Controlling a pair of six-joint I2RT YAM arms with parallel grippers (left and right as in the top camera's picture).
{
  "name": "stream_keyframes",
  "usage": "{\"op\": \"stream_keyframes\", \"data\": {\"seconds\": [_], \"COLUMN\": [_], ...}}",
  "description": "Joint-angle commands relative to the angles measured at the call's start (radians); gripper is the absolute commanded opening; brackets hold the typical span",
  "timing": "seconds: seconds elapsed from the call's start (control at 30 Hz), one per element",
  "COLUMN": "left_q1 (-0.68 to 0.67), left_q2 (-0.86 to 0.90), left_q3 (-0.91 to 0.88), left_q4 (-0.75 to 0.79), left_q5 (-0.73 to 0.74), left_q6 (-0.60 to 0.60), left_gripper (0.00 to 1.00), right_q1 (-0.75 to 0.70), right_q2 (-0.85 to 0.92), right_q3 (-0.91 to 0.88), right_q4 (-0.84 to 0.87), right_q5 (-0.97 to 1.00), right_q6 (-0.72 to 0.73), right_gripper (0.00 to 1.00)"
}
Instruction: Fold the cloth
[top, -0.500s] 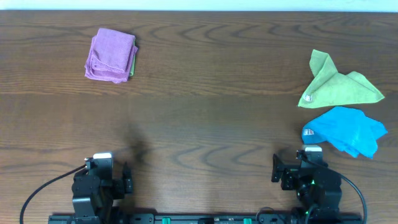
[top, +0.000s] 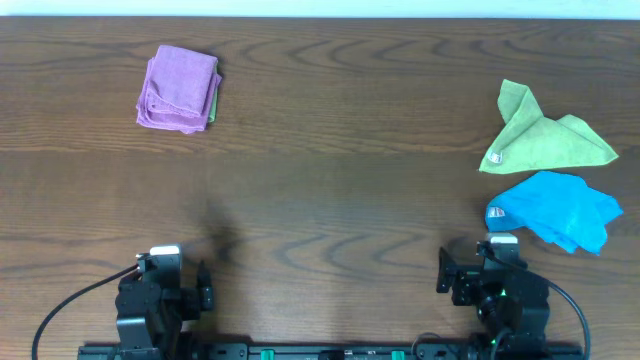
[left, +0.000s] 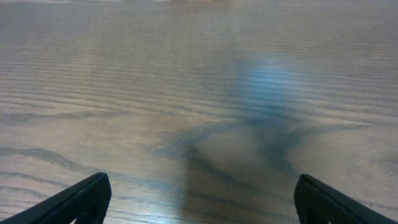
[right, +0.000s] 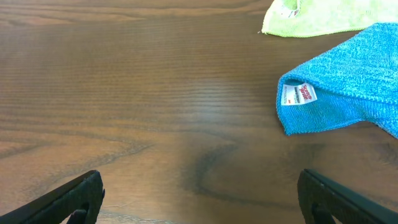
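The lime-green cloth (top: 545, 135) lies crumpled at the far right of the table, its white tag at its left lower corner. Its near edge shows at the top of the right wrist view (right: 323, 18). My left gripper (left: 199, 202) is open and empty above bare table at the near left edge (top: 205, 290). My right gripper (right: 199, 199) is open and empty at the near right edge (top: 445, 275), well short of the green cloth.
A bright blue cloth (top: 555, 210) lies crumpled just in front of the green one and close to my right gripper; it also shows in the right wrist view (right: 348, 87). A folded purple cloth (top: 180, 87) sits at the far left. The table (top: 340, 170) is dark wood.
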Motion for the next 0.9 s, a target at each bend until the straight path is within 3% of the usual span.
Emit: {"op": "stream_keyframes", "data": {"seconds": [0.0,0.63,0.87], "left_q1": [0.001,0.001,0.001], "left_q2": [-0.008,-0.008,-0.008], "left_q3": [-0.007,-0.007,-0.007], "left_q4": [-0.014,-0.014,-0.014], "left_q5": [0.006,0.006,0.006], "left_q6": [0.015,0.015,0.015], "left_gripper": [0.95,0.95,0.95], "right_q1": [-0.009,-0.009,-0.009], "right_q2": [-0.010,-0.010,0.006], "right_q3": [-0.012,-0.012,0.013], "right_q4": [0.003,0.003,0.005], "right_q5": [-0.011,-0.008,-0.026], "right_q6": [-0.015,-0.014,0.078], "right_gripper": [0.99,0.99,0.99]}}
